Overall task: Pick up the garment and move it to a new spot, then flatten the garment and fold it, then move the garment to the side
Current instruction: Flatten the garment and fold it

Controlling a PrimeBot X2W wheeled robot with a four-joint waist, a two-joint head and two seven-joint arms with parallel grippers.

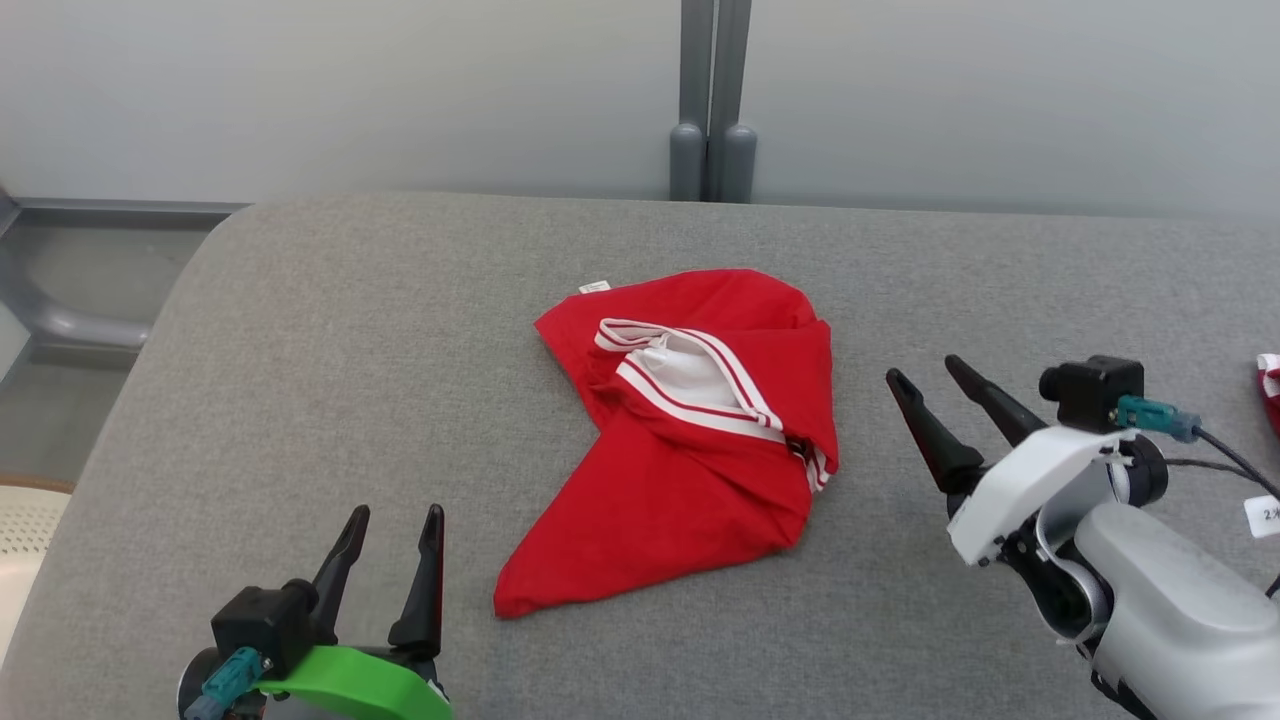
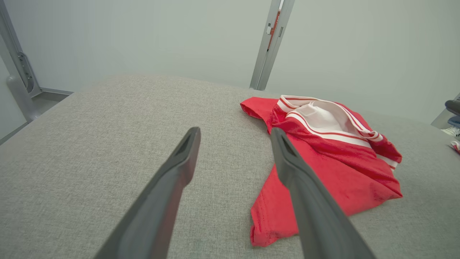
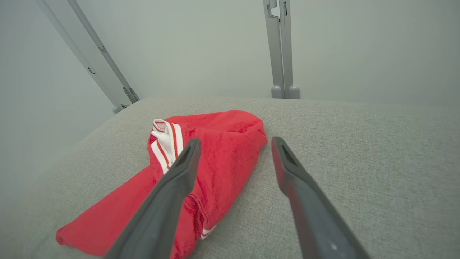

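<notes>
Jaws wide and empty on both sides: left pair short of garment (image 1: 690,480) near corner, right pair just off its right edge. Garment crumpled on worktop (image 1: 300,350), striped hem doubled over. Flattening likely next: pinch single layers at opposite corners, lift barely, draw apart slowly, avoid dragging folds.

- The garment (image 1: 690,440) lay bunched on the table (image 1: 350,350), about midway between its left and right ends.
- The left gripper (image 1: 397,511) stood nearer than the garment and to its left, apart from it, over the table.
- The right gripper (image 1: 922,369) stood to the garment's right, apart from it, fingers slanting far and left.
- A post (image 1: 712,100) rose behind the table's far edge, beyond the garment.
- A second piece of cloth (image 1: 1270,385) lay at the right, well apart from the garment.
</notes>
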